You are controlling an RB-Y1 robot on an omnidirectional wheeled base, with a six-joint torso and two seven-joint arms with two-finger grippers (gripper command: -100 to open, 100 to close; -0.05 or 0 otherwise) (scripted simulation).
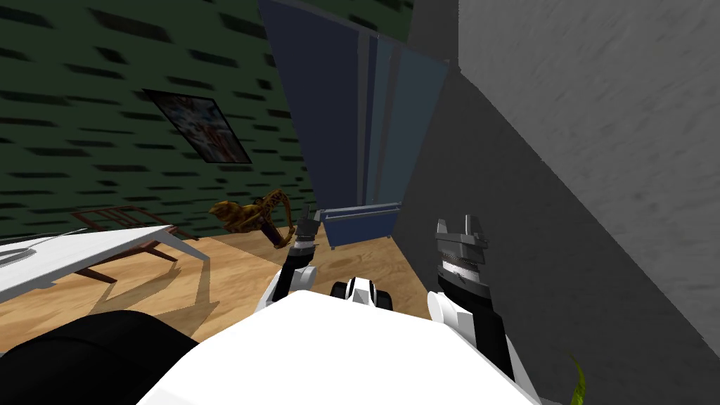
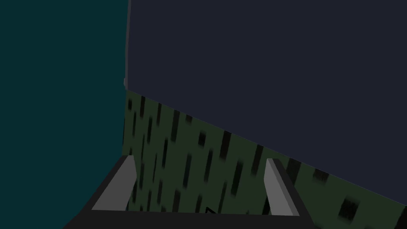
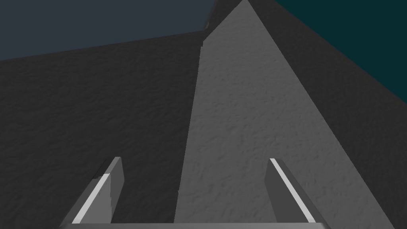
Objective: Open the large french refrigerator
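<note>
the refrigerator [image 1: 330, 105] stands straight ahead of us, a tall dark blue cabinet at the far end of the wooden floor [image 1: 232, 274], set between the green wall [image 1: 105, 84] and the grey wall [image 1: 562, 140]. it is upright. the seam [image 1: 365, 119] between its two doors runs up the middle of the front, and the slant on it is our camera's. at its foot a blue drawer [image 1: 358, 223] seems to stick out a little toward us.

our left gripper [image 1: 306, 225] is raised in front of us with its fingers spread and nothing between them. its wrist view shows the same open left gripper [image 2: 202, 191] pointing at a flat dark blue surface [image 2: 258, 79], probably the front of the refrigerator's left door. our right gripper [image 1: 460, 230] is off by the grey wall, also spread and empty.

both grippers are apart from the doors, so opening has not begun. we judge the left gripper the nearer to the seam. the reach is forward and up, to meet a door edge that runs vertically.
</note>
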